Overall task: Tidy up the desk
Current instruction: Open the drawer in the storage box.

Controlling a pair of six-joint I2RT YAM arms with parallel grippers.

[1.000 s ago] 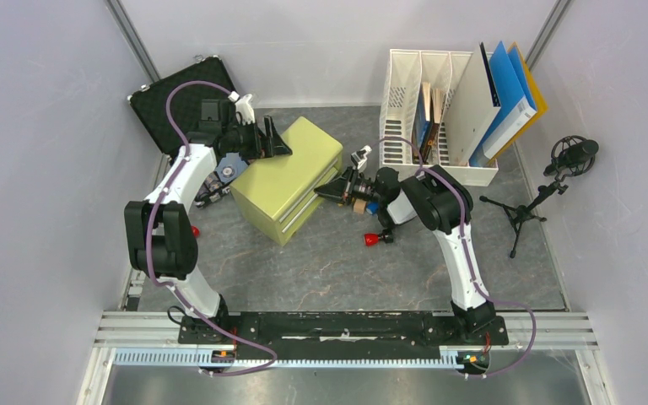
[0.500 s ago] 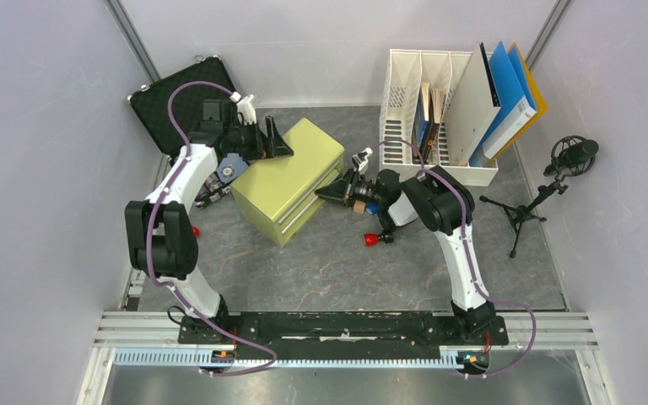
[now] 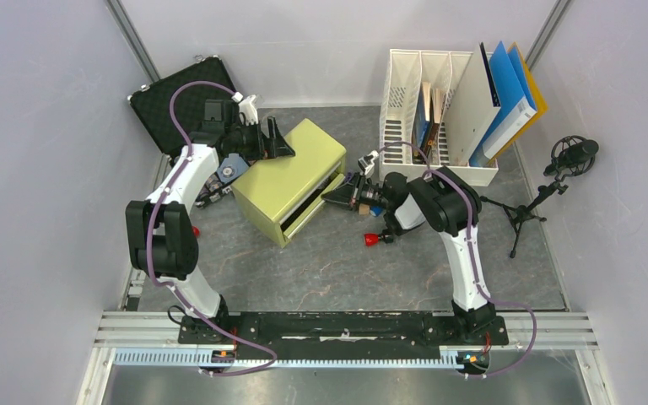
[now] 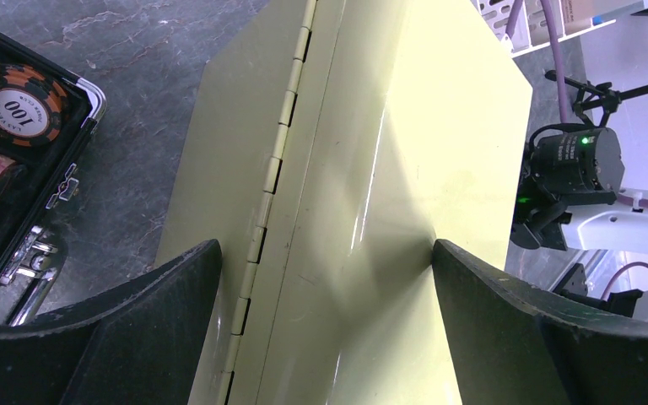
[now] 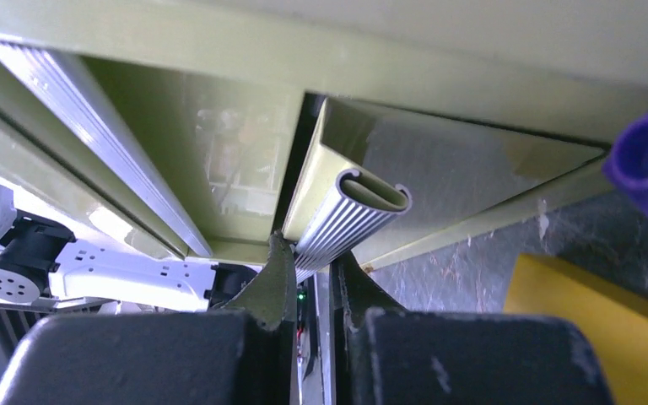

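While the drawer (image 5: 464, 169) gapes, the desk's (image 3: 346, 270) case (image 4: 93, 91) apparently holds chips (image 4: 18, 105).

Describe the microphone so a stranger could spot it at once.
Find the white file rack at the far right of the desk. Just right of it stands the microphone, black, on a tripod. Nothing else nearby stands on legs.

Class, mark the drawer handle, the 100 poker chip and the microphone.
drawer handle (image 5: 342, 224): right wrist view, ribbed side.
100 poker chip (image 4: 18, 108): left wrist view, printed face.
microphone (image 3: 575, 154): top external view, round head.
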